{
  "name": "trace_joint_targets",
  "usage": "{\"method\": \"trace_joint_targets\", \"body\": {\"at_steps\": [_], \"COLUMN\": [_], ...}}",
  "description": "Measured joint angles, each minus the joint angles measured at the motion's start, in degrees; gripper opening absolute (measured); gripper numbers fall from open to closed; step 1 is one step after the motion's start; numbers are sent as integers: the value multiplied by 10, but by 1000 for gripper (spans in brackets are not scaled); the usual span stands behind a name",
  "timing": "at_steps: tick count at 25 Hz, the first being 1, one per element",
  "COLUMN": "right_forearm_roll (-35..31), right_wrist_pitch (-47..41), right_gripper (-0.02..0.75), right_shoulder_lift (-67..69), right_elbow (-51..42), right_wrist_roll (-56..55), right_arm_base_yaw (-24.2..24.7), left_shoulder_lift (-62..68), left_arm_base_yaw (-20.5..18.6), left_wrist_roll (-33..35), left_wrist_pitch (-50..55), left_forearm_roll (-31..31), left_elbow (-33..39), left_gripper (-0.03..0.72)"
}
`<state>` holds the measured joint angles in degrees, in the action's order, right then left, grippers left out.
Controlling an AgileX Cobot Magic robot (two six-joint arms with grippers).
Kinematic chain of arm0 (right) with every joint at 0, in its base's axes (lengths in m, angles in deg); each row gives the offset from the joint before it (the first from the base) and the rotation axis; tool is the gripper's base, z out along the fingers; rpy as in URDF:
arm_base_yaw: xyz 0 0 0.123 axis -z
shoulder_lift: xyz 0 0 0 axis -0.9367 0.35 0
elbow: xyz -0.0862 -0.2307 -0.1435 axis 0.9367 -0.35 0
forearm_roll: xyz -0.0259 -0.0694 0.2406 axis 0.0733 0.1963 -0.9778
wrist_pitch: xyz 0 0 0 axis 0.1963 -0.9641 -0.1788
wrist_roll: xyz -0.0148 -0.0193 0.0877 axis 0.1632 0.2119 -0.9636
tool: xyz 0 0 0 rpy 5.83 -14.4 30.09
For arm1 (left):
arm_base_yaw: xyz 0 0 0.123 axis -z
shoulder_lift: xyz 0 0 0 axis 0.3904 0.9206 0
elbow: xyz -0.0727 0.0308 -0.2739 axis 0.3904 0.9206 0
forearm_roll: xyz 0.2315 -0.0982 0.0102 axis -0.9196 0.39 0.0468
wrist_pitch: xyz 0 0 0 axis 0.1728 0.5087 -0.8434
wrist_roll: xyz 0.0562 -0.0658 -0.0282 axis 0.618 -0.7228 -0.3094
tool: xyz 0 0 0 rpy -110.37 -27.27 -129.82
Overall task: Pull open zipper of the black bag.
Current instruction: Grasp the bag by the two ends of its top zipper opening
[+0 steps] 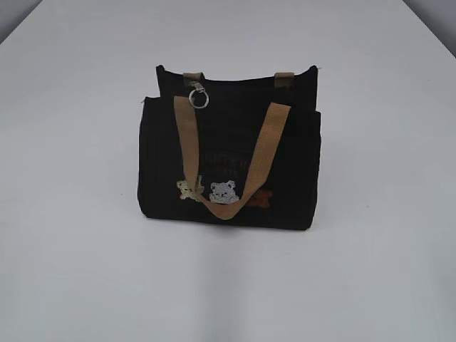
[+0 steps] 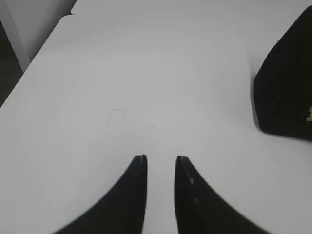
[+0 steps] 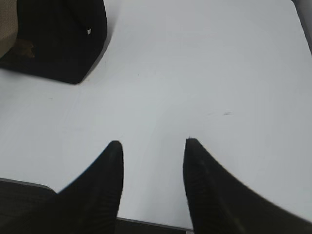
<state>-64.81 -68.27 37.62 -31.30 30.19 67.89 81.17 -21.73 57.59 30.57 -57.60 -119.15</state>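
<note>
The white worktop (image 1: 78, 214) carries the black bag (image 1: 160, 171) upright at its middle, lettering too faint to read; each wrist view cuts the bag to a corner; both left hand (image 2: 161, 158) and right hand (image 3: 153, 142) hover apart, empty; the zipper (image 1: 235, 80) is mostly hidden, its ring pull (image 1: 199, 97) dangling.

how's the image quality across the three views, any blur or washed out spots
Exterior view: soft focus, white table nearly blown out, lettering on the black bag unreadable. Left wrist view: left gripper blurred at the edges. Right wrist view: right gripper equally soft, bag a dark mass.
</note>
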Motion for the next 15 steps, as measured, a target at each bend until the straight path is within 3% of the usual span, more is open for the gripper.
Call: {"method": "trace_joint_targets", "body": {"at_steps": [3, 6, 10, 12, 15], "right_forearm_roll": [0, 0, 0, 0, 0], "right_wrist_pitch": [0, 0, 0, 0, 0], "right_gripper": [327, 327, 327, 327, 327], "right_shoulder_lift": [0, 0, 0, 0, 0], "right_elbow": [0, 0, 0, 0, 0], "right_wrist_roll": [0, 0, 0, 0, 0], "right_arm_base_yaw": [0, 0, 0, 0, 0], "left_shoulder_lift": [12, 68, 245, 355, 544], "left_arm_base_yaw": [0, 0, 0, 0, 1], "left_wrist_roll": [38, 226, 603, 825, 1131], "left_wrist_pitch": [-38, -172, -303, -295, -239], "left_forearm_roll": [66, 239, 542, 706, 893], "left_elbow": [-12, -9, 14, 15, 15], "left_gripper": [146, 170, 306, 372, 411]}}
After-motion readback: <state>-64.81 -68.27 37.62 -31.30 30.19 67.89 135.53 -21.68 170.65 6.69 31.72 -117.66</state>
